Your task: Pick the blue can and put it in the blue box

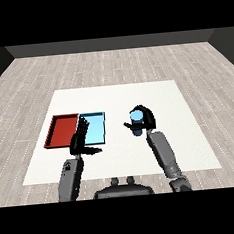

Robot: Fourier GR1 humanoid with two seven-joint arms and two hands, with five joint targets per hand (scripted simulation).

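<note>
right hand (143,117) curled round blue can (137,120), held upright for carrying | can at 3 o'clock of light blue tray (101,135), apart | left hand (80,141) fingers straight, idle over tray's near-left edge | red tray (60,131) at 9 o'clock
</note>
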